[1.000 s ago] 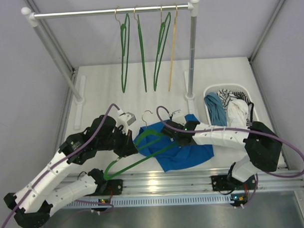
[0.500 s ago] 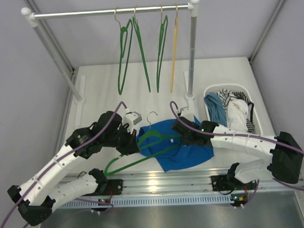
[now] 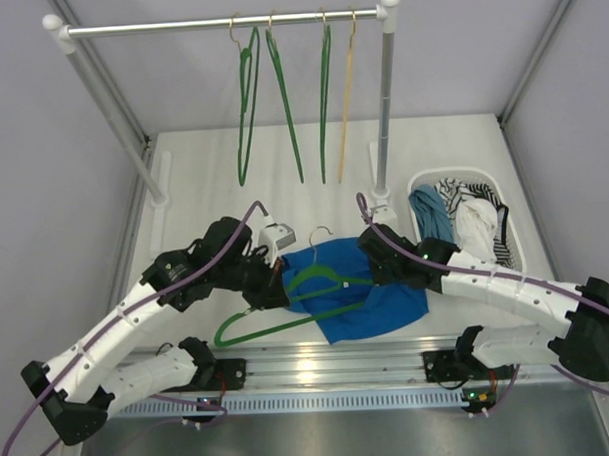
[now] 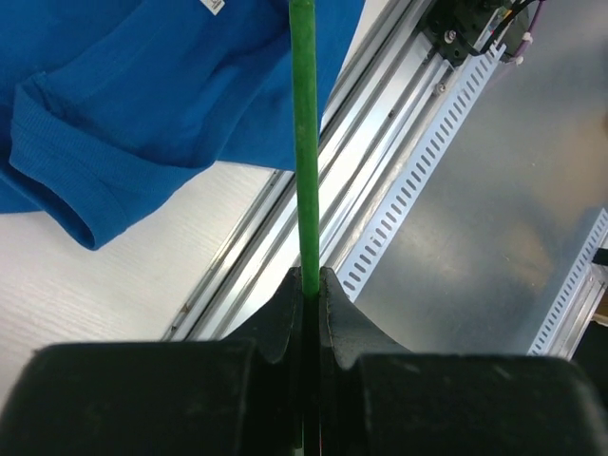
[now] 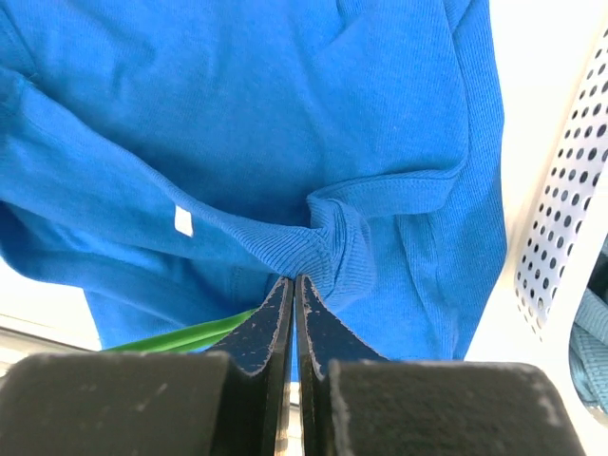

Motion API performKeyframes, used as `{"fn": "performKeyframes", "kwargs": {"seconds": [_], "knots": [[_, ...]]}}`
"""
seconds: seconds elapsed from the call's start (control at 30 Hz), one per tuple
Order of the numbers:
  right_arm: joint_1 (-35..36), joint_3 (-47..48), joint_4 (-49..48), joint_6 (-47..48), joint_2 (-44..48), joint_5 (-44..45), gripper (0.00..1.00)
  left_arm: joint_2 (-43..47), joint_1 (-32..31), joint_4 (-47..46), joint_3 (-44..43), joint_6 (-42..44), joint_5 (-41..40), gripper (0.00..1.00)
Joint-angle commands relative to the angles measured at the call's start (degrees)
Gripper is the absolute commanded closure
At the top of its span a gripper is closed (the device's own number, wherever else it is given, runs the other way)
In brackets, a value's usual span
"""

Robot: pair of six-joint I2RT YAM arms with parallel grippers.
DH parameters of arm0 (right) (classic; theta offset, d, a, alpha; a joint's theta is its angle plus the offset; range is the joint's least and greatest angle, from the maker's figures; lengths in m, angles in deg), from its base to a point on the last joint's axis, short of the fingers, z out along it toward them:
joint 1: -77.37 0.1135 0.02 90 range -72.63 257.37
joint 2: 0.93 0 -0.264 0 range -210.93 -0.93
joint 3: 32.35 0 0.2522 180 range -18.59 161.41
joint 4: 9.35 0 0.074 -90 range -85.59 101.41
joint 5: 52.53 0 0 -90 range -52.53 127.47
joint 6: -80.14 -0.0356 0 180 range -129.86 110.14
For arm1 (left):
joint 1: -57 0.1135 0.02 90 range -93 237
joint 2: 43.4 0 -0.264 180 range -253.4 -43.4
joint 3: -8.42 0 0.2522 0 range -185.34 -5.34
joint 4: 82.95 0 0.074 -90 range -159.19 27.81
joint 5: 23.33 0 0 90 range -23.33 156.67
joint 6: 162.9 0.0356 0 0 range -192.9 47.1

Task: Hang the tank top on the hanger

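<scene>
Both tools pinched: left tool on hanger, right tool on tank top hem. White basket holds grey-blue garment, striped cloth, white cloth.

Royal-blue tank top; green hanger; white cloth with black stripes.

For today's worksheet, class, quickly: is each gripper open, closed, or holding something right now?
Left gripper: closed on the green hanger.
Right gripper: closed, pinching the blue tank top by a ribbed edge.
</scene>
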Motion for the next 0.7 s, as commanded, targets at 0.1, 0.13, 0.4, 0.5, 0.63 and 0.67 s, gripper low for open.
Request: {"fn": "performKeyframes", "kwargs": {"seconds": [0.1,0.13,0.4,0.5,0.63,0.67], "knots": [[-1.5,4.8,-1.3,2.9,2.4,-1.0,1.0,-1.6,-0.2,-10.4,1.1,0.8,1.4,1.0],[-1.5,5.3,-1.2,3.1,2.5,-1.1,1.0,-1.8,-0.3,-11.2,1.3,0.5,0.2,1.0],[-2.0,8.1,-0.1,4.7,2.3,-1.2,1.0,-1.5,-0.2,-18.0,3.7,1.1,-2.5,1.0],[-2.1,9.4,-0.2,5.0,2.0,-1.6,1.0,-0.9,-0.2,-21.3,4.9,1.8,-1.5,1.0],[-2.2,11.3,0.2,5.9,1.2,-1.5,1.0,-2.0,-0.2,-26.3,7.0,0.8,0.1,1.0],[-2.3,11.7,0.2,6.3,1.1,-1.4,1.0,-2.1,-0.2,-29.3,8.3,0.4,0.2,1.0]]}}
